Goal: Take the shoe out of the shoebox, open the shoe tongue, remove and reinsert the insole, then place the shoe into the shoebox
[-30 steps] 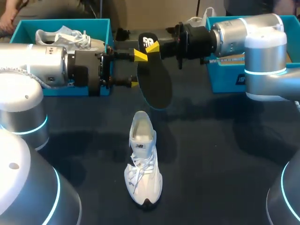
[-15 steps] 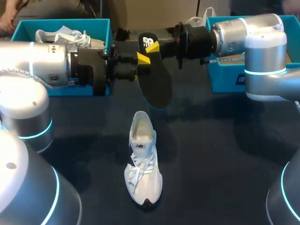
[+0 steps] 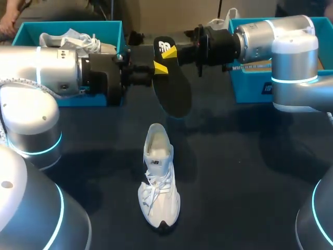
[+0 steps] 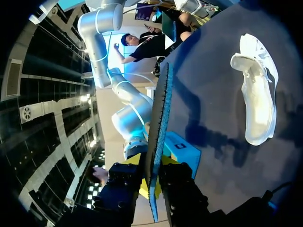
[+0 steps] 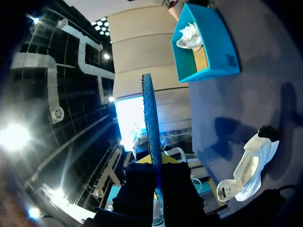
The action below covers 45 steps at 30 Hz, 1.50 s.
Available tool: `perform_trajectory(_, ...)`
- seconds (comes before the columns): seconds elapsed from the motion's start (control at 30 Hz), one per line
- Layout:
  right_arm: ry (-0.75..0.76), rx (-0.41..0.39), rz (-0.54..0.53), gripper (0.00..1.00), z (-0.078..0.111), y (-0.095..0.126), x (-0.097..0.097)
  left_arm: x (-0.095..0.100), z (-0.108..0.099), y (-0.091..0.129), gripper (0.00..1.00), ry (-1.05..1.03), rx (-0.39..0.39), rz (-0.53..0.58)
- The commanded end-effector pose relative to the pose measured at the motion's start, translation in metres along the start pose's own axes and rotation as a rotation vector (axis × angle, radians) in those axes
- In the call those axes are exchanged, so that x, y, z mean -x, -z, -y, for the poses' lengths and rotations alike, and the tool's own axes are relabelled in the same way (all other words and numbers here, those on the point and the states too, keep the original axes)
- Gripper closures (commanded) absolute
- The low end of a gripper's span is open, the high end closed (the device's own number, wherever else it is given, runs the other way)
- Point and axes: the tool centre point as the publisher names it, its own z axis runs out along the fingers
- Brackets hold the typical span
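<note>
Black insole (image 3: 174,91) sits pinched between left jaws and right jaws alike.

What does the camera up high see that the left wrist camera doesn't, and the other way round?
Only the head view shows the left teal cardboard shoebox with a second white sneaker lying inside it, and the flat face of the black foam insole.

Only the left wrist view shows that insole edge-on, thin and bluish, between the fingers of the left gripper.

Both show the insole, the white lace-up sneaker on the dark table, and the right teal shoebox.
</note>
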Motion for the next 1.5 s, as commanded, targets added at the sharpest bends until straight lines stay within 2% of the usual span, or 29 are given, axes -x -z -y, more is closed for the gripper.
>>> perform_trajectory(0.03,-0.001,0.001,0.003,1.00,0.000,-0.001,0.000,0.000,-0.002,-0.004,0.81,-0.005,0.001,0.007)
perform_trajectory(0.1,-0.001,0.001,0.003,1.00,0.000,-0.001,0.000,-0.001,-0.002,-0.004,0.84,-0.006,0.002,0.011)
perform_trajectory(0.2,-0.001,0.001,0.003,1.00,0.000,-0.001,0.000,-0.002,-0.003,-0.005,1.00,-0.007,0.005,0.018)
perform_trajectory(0.5,-0.001,0.001,0.003,1.00,0.000,-0.001,0.000,-0.004,-0.006,-0.007,1.00,-0.017,-0.009,0.029)
perform_trajectory(0.53,-0.003,-0.002,-0.010,0.82,0.001,0.000,-0.001,-0.004,-0.005,-0.006,1.00,-0.018,-0.011,0.030)
perform_trajectory(0.57,-0.004,-0.004,-0.012,0.32,0.002,0.000,-0.001,-0.004,-0.005,-0.004,1.00,-0.017,-0.017,0.035)
perform_trajectory(0.6,-0.001,0.008,-0.011,0.00,0.003,0.001,-0.001,-0.004,-0.004,-0.001,1.00,-0.015,-0.019,0.036)
perform_trajectory(0.77,0.013,0.038,-0.019,0.00,0.009,0.010,-0.002,-0.012,-0.002,0.014,1.00,0.022,-0.022,0.023)
perform_trajectory(1.0,0.015,0.073,-0.017,0.00,0.021,0.021,0.000,-0.022,-0.001,0.041,1.00,0.233,-0.073,0.002)
perform_trajectory(1.17,0.010,0.090,-0.005,0.00,0.024,0.026,0.002,-0.024,0.002,0.056,1.00,0.360,-0.161,0.029)
perform_trajectory(1.23,0.010,0.090,-0.005,0.00,0.024,0.026,0.002,-0.028,-0.002,0.060,1.00,0.504,-0.287,0.066)
perform_trajectory(1.5,0.010,0.090,-0.005,0.00,0.024,0.026,0.002,-0.028,-0.002,0.060,1.00,0.504,-0.287,0.066)
